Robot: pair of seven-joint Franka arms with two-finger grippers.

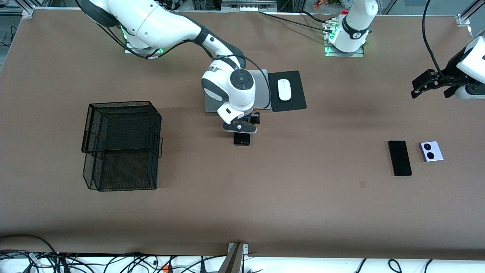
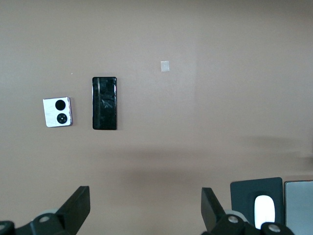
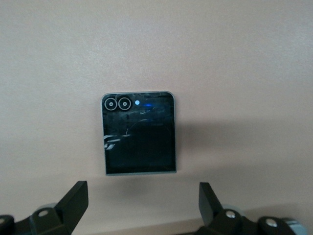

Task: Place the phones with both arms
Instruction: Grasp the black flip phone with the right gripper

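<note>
While your right gripper (image 1: pixel 241 127) hung open over the black flip phone (image 1: pixel 241 138) mid-table, nothing was placed; slab phone (image 1: pixel 399 157) and white flip phone (image 1: pixel 431 151) lay untouched near the left arm's edge, left gripper (image 1: pixel 432 84) open, waiting.

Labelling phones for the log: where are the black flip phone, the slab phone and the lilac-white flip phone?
black flip phone (image 3: pixel 139 133), right wrist view, cover screen.
slab phone (image 1: pixel 399 157), front view, middle.
lilac-white flip phone (image 1: pixel 431 151), front view, cover middle.
</note>
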